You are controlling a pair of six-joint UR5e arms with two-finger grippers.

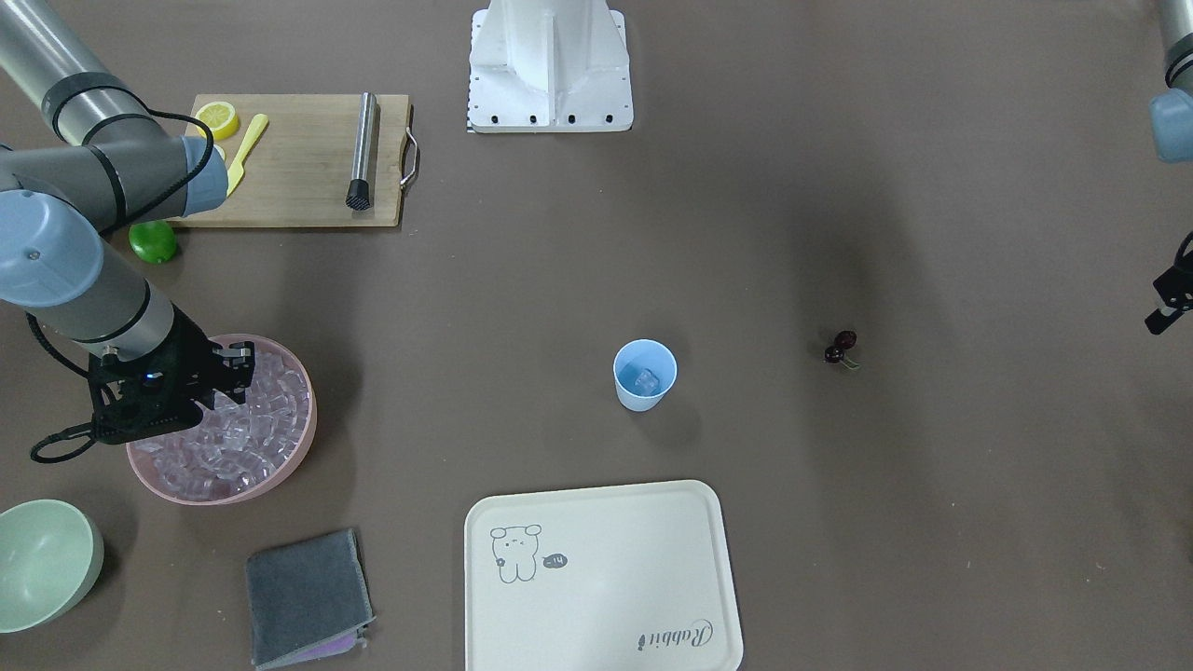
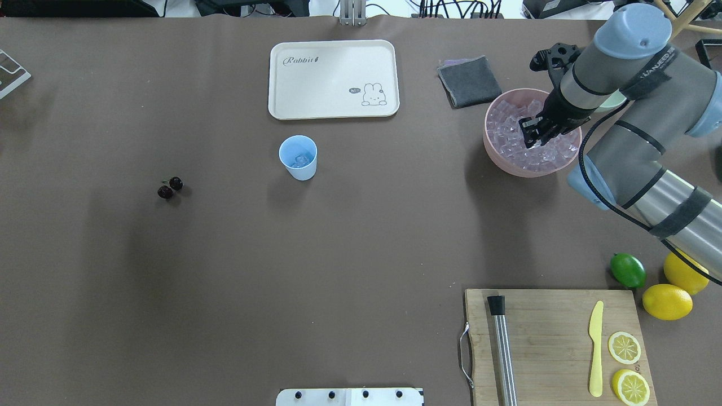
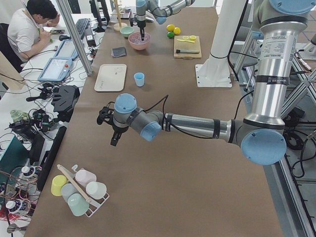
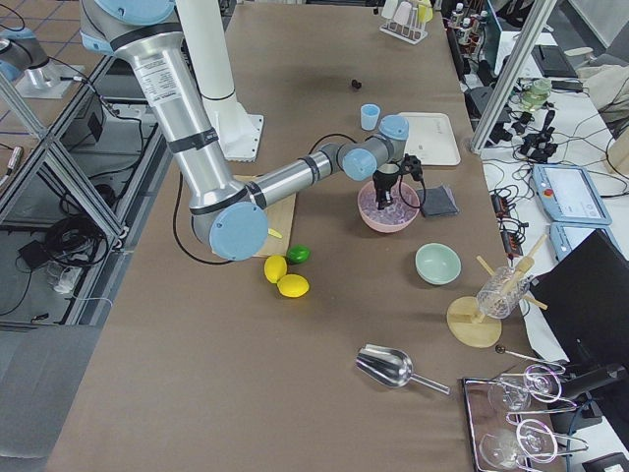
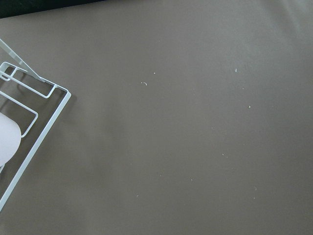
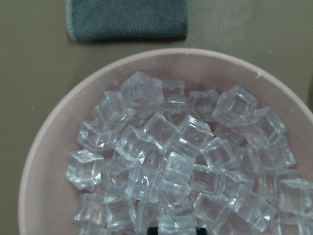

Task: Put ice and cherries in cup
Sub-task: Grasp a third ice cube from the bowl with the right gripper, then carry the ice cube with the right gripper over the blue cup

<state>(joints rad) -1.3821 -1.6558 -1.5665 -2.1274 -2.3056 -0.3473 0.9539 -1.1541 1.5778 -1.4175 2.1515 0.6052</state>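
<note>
The light blue cup (image 2: 298,157) stands mid-table and holds at least one ice cube (image 1: 646,379). The dark cherries (image 2: 170,187) lie on the table apart from the cup, on my left arm's side. A pink bowl (image 2: 496,158) is full of ice cubes (image 6: 161,142). My right gripper (image 2: 533,135) reaches down into this bowl. In the right wrist view its dark fingertips flank one ice cube (image 6: 172,224) at the bottom edge and seem shut on it. My left gripper (image 3: 112,136) hangs over bare table far from the cup, and it is open.
A cream tray (image 2: 333,79) lies beyond the cup. A grey cloth (image 2: 470,82) and a pale green bowl (image 1: 42,559) sit near the pink bowl. A cutting board (image 2: 555,344) bears a steel muddler, a yellow knife and lemon slices. A lime (image 2: 628,270) and lemons lie beside it.
</note>
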